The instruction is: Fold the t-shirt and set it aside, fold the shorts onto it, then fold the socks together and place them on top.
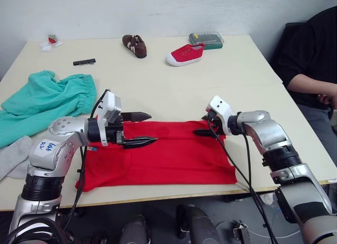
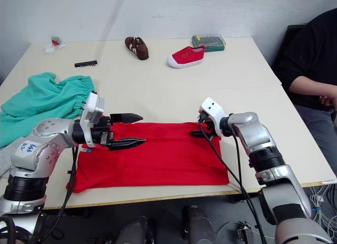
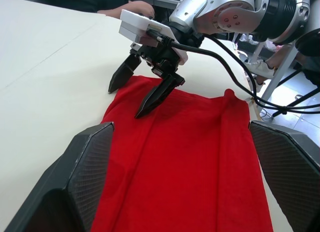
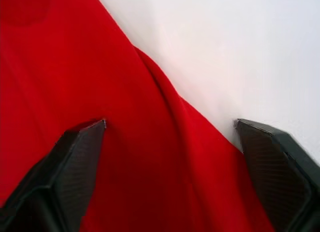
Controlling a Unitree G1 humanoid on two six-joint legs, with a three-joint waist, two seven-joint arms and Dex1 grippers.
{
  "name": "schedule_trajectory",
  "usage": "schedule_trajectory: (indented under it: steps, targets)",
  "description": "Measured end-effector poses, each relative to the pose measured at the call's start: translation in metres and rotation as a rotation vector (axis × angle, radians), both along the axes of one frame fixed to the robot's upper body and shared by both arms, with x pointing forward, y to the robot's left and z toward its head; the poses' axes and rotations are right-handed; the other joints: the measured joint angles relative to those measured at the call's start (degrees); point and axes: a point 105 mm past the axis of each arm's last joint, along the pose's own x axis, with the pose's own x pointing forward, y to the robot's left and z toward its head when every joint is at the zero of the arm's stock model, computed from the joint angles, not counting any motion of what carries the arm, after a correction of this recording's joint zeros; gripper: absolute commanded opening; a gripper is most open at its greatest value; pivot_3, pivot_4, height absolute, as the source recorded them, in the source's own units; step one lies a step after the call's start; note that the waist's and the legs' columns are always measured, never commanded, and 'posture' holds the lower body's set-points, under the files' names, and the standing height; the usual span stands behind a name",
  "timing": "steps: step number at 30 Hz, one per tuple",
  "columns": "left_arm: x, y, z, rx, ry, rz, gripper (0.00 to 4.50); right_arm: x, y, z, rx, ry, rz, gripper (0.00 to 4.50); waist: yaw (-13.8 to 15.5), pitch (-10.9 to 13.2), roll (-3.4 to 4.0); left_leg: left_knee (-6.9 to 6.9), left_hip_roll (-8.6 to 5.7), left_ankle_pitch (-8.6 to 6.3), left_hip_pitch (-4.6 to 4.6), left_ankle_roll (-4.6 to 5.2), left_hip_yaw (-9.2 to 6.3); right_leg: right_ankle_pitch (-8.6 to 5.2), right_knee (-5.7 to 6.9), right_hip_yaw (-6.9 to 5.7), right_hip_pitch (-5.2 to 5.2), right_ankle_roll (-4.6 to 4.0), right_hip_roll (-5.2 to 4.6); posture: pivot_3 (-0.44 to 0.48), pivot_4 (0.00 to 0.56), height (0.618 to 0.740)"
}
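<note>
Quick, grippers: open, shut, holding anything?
Left gripper: open, holding nothing, over the bright red cloth t-shirt.
Right gripper: open, holding nothing, at the t-shirt's far edge.

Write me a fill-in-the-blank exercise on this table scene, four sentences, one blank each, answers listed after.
1. The t-shirt lies flat at the table's near edge, and its colour is ____.
2. The left gripper hovers over the t-shirt with its fingers ____.
3. The shorts lie bunched on the robot's ____ side of the table.
4. At the far edge, beside the brown shoe, stands a small shoe that is red with a ____ sole.

Missing words: red; open; left; white
</note>
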Motion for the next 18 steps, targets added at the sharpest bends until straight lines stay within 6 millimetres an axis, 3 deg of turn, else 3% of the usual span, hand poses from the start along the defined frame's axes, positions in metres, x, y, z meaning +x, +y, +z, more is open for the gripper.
schedule_trajectory:
  steps: [6, 9, 18]
  targets:
    - [0.003, -0.001, 0.006, -0.005, -0.037, 0.01, 4.5, -0.006, 0.001, 0.0, -0.026, 0.037, 0.073, 1.06, -0.1, 0.0, 0.0, 0.0, 0.0, 0.0, 0.01, 0.0, 0.01, 0.0, 0.0, 0.01, 0.0, 0.0, 0.0, 0.0, 0.15, 0.74]
    - [0.003, -0.001, 0.007, -0.006, -0.046, 0.012, 4.5, 0.002, 0.005, 0.003, -0.049, 0.029, 0.106, 0.03, -0.2, 0.0, 0.0, 0.0, 0.0, 0.02, 0.06, -0.02, 0.04, 0.0, 0.04, 0.02, 0.01, 0.0, 0.0, 0.0, 0.15, 0.74]
    - [0.005, 0.003, 0.001, -0.019, -0.036, 0.055, 4.5, 0.049, 0.018, 0.021, -0.183, -0.139, 0.086, 0.01, -0.8, 0.1, 0.15, -0.03, 0.02, 0.06, -0.01, -0.05, 0.03, 0.01, 0.04, 0.02, -0.04, -0.02, 0.0, 0.0, 0.15, 0.74]
